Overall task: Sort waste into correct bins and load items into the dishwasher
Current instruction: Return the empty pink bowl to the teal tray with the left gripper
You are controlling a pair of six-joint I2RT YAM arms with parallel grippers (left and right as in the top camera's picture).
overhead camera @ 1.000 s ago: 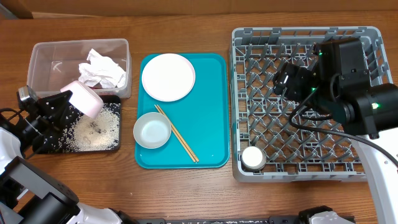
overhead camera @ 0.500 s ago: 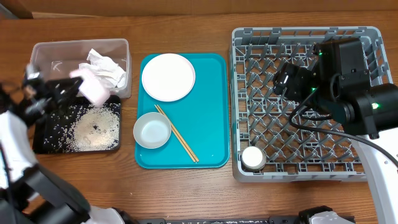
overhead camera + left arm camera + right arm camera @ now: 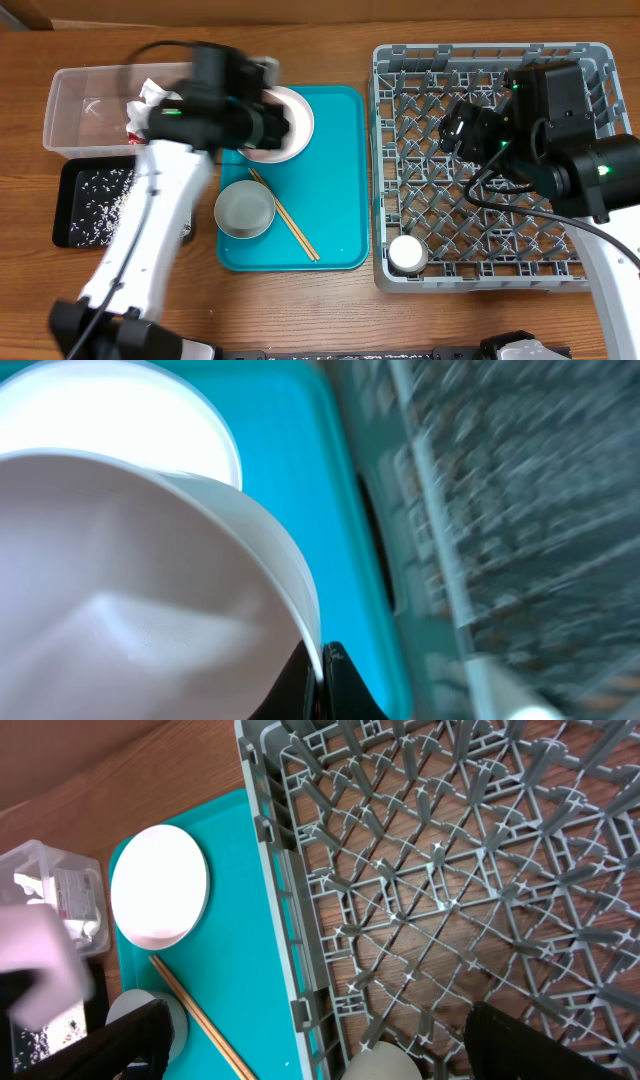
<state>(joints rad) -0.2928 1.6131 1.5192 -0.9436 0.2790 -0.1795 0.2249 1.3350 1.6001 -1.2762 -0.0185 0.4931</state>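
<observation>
My left gripper [image 3: 262, 128] is shut on the rim of a pale bowl [image 3: 130, 590] and holds it over the round white plate [image 3: 298, 125] on the teal tray [image 3: 340, 180]; the view is blurred. A second bowl [image 3: 245, 208] and two chopsticks [image 3: 285, 215] lie on the teal tray. My right gripper [image 3: 330, 1055] is open and empty above the grey dish rack [image 3: 490, 60]. A small white cup [image 3: 407, 255] stands in the rack's front left corner. The clear tub [image 3: 75, 100] holds the napkin [image 3: 150, 92]. Rice [image 3: 105, 195] lies in the black tray [image 3: 62, 215].
The teal tray sits between the two bins on the left and the dish rack on the right. A red-and-white wrapper [image 3: 70, 890] shows inside the clear tub. Bare wooden table [image 3: 300, 310] runs along the front.
My left arm has swung right from over the black tray to over the teal tray, carrying the bowl. The right arm has not moved.
</observation>
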